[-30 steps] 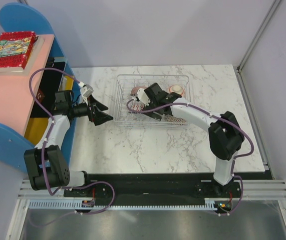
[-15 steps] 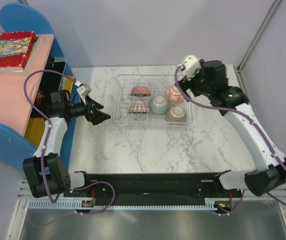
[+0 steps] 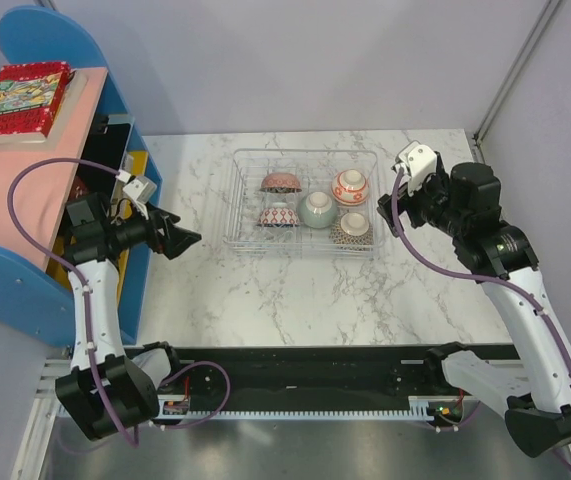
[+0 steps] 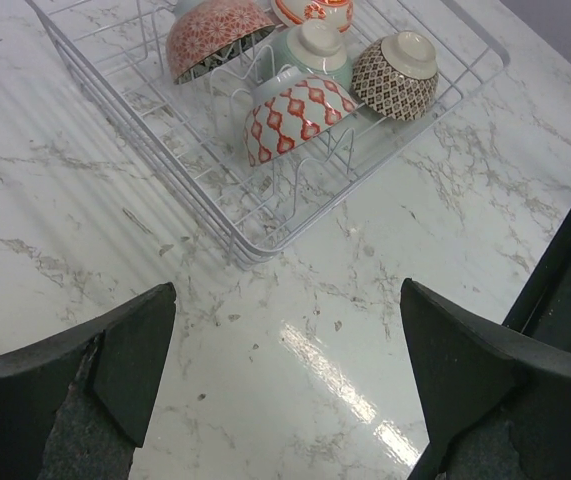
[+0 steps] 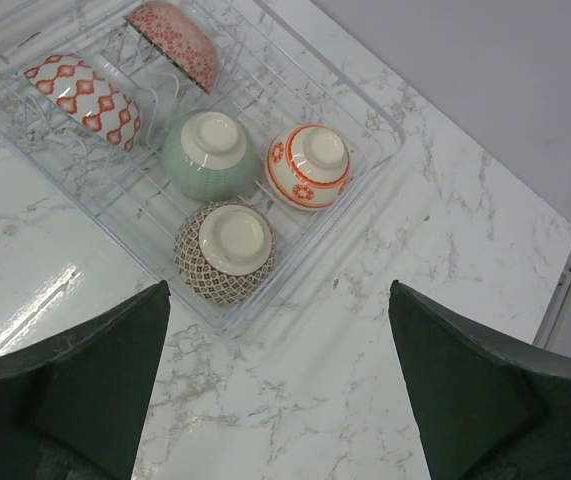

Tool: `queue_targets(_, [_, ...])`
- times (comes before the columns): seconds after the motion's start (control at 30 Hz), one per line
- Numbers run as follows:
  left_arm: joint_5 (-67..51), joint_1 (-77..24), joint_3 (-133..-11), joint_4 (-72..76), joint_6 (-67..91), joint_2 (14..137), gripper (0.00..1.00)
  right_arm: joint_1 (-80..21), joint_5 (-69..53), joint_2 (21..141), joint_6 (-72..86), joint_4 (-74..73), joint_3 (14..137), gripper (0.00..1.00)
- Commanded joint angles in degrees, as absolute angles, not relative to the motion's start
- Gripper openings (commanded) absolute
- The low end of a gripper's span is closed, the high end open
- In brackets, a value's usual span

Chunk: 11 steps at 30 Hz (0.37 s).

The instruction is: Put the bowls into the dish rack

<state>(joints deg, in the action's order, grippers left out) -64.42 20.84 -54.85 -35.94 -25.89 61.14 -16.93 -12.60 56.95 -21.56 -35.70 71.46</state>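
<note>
5 bowls [image 5: 213, 150] sit in the dish rack [image 5: 310, 238].

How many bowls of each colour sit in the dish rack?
Red-and-white diamond bowl: 1
Pinkish-red floral bowl: 1
Mint-green bowl: 1
White bowl with orange-red flowers: 1
Brown lattice bowl: 1
Total: 5, all inside the dish rack.

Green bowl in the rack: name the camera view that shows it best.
The right wrist view: the green bowl sits upside down in the dish rack, unobstructed and large. The left wrist view shows the bowl partly behind a red-diamond bowl. The top view shows the bowl whole but small.
</note>
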Motion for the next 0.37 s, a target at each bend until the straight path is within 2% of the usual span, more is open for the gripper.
queue_targets(0.0, [-67.1,21.8,-56.0,-31.0,-28.5,56.8,1.0,-16.5,-15.2,55.8,-20.0,-32.1,70.5,0.97])
queue_targets(0.33, [-68.6,21.9,-55.5,-30.8,-28.8,56.7,1.0,-16.1,-15.6,54.3,-19.5,-30.5,68.9,0.97])
